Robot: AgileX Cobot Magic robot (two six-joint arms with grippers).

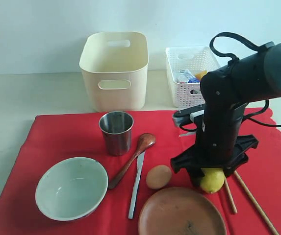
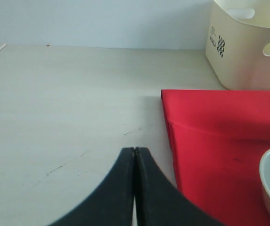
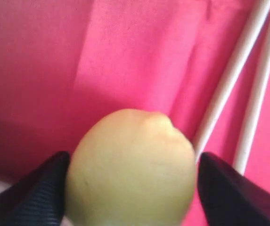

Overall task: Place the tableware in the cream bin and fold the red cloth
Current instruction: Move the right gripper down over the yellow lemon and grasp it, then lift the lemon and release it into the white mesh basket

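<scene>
At the back, beyond the red cloth (image 1: pixel 71 137), cream bin (image 1: pixel 114 93) upright; just beside it a white lattice basket (image 1: pixel 182 95) with small packets, too small to name. All out on the cloth: steel cup (image 1: pixel 116 132) upright, pale bowl (image 1: pixel 71 188), wooden spoon (image 1: pixel 130 164), table knife (image 1: pixel 136 186), brown plate (image 1: pixel 179 213), chopsticks (image 1: pixel 253 200), an egg (image 1: pixel 158 176). Right gripper (image 3: pixel 132 188) spread wide around the lemon (image 1: pixel 212 181), pads close at its sides, grip or mere nearness impossible to tell. Left gripper (image 2: pixel 135 150) pressed together over the tabletop (image 2: pixel 54 117) by the cloth's corner.

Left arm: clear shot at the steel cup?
Probably yes. Left gripper hangs shut over bare table beside the red cloth; the steel cup is unobstructed on that side, and the right gripper is away at the lemon. Jaws must open first.
</scene>
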